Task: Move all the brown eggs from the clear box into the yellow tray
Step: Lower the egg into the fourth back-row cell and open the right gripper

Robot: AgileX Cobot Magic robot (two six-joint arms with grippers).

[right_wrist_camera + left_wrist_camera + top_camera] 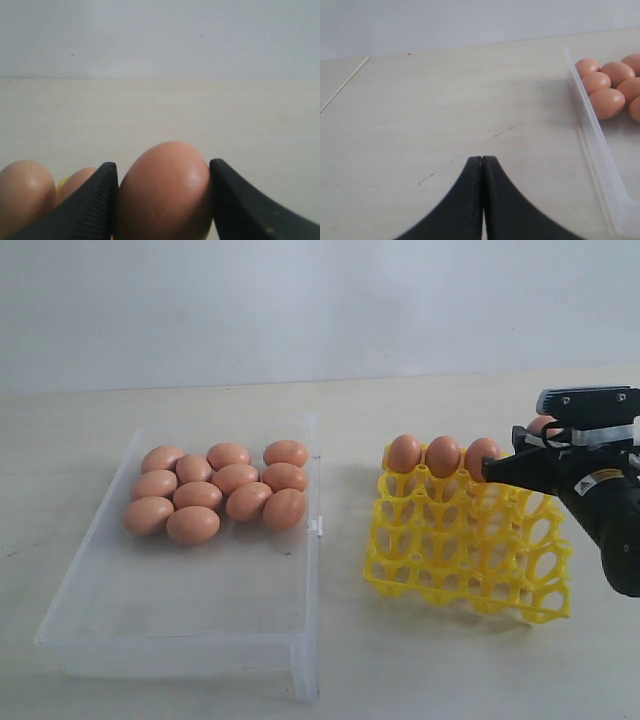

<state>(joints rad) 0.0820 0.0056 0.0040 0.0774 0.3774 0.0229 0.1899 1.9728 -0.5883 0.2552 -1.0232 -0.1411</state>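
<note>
Several brown eggs lie bunched at the far end of the clear box. Three more eggs stand in the back row of the yellow tray. My right gripper hovers at the tray's back right corner, closing on a brown egg. In the right wrist view that egg fills the gap of the right gripper, both pads touching it. My left gripper is shut and empty over bare table beside the clear box, whose eggs show at the edge.
The box's near half holds no eggs. A small latch tab sticks out from the box wall toward the tray. The three front rows of tray cups hold nothing. A pale wall stands behind the table.
</note>
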